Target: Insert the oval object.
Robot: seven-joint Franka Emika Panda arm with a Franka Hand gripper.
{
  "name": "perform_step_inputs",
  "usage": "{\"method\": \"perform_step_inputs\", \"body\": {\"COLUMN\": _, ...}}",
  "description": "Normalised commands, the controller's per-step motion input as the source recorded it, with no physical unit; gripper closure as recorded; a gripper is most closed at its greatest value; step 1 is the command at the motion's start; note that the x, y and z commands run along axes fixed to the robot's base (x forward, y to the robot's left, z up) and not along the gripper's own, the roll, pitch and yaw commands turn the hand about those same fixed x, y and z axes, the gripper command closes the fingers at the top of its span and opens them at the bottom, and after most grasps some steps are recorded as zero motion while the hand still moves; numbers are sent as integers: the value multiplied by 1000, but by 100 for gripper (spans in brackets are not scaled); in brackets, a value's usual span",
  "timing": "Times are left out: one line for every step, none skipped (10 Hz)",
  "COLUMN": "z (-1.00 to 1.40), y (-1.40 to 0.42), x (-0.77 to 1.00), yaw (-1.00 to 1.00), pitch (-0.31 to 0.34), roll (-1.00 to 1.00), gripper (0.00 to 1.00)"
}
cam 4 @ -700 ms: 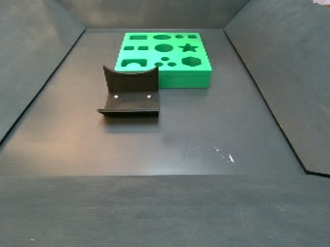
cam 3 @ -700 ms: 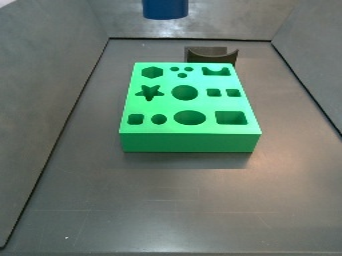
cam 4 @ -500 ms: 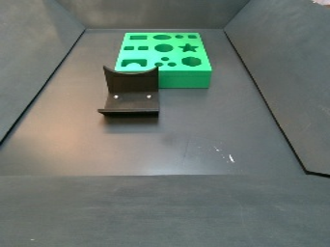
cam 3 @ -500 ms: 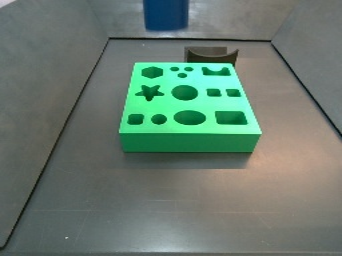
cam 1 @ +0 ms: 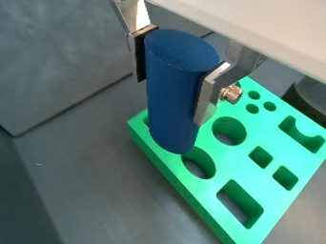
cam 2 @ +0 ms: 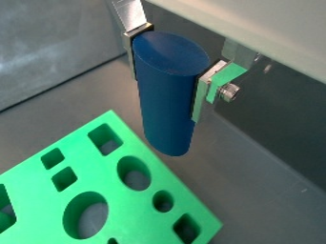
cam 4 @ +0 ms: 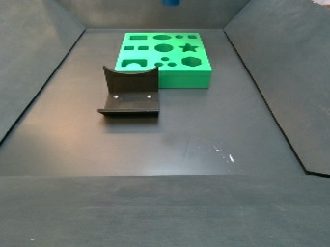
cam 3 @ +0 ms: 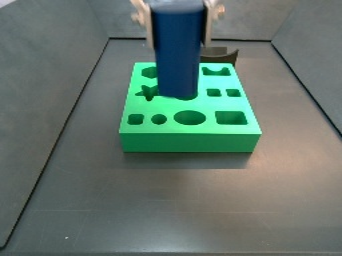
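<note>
the gripper (cam 1: 176, 69) is up above the green block (cam 1: 274, 172), its two silver fingers (cam 2: 209, 82) pressed tight on the sides of the oval object (cam 2: 169, 91). the smooth dark-blue peg stands straight up and down, its long side pointing at the block, its bottom in the air and not touching. in a side view the peg (cam 3: 175, 50) hides part of the block's (cam 3: 187, 135) holes, which are round, square, star and oval. the dark fixture (cam 4: 129, 92) stands on the grey floor (cam 4: 194, 135) near the block (cam 4: 142, 65).
</note>
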Motion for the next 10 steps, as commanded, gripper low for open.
{"method": "perform_step_inputs", "body": {"z": -1000, "y": 634, "x": 249, "yaw": -226, "pitch": 27, "roll": 120, "gripper": 100}}
{"method": "perform_step_inputs", "body": {"z": -757, "y": 769, "x": 91, "yaw": -203, "pitch": 71, "roll": -19, "gripper": 100}}
{"method": "perform_step_inputs", "body": {"z": -469, "y": 646, "x": 143, "yaw": -214, "pitch": 110, "roll": -170, "gripper": 100}}
{"method": "perform_step_inputs", "body": {"z": -200, "y": 0, "x": 246, "yaw": -37, "pitch": 60, "roll": -150, "gripper": 100}}
{"method": "perform_step_inputs", "body": {"z": -454, "y": -160, "x": 226, "yaw": -106, "pitch": 23, "roll": -84, "gripper": 100}}
{"method": "perform_step_inputs", "body": {"z": -791, "y": -263, "x": 100, "yaw": -189, "pitch": 0, "roll": 47, "gripper": 100}}
{"method": "perform_step_inputs", "body": {"z": -571, "y": -63, "x": 226, "yaw": -209, "pitch": 63, "roll": 136, "gripper": 100}}
{"method": "perform_step_inputs", "body": {"z": -266, "y": 0, "x": 194, "yaw": -123, "pitch": 76, "roll": 51, "gripper": 100}}
{"method": "perform_step_inputs", "body": {"z": -177, "y": 26, "x": 174, "yaw": -66, "pitch": 79, "roll": 76, "gripper": 100}}
{"method": "perform_step_inputs", "body": {"z": -260, "y": 20, "x": 109, "yaw": -31, "pitch": 40, "roll": 93, "gripper": 100}}
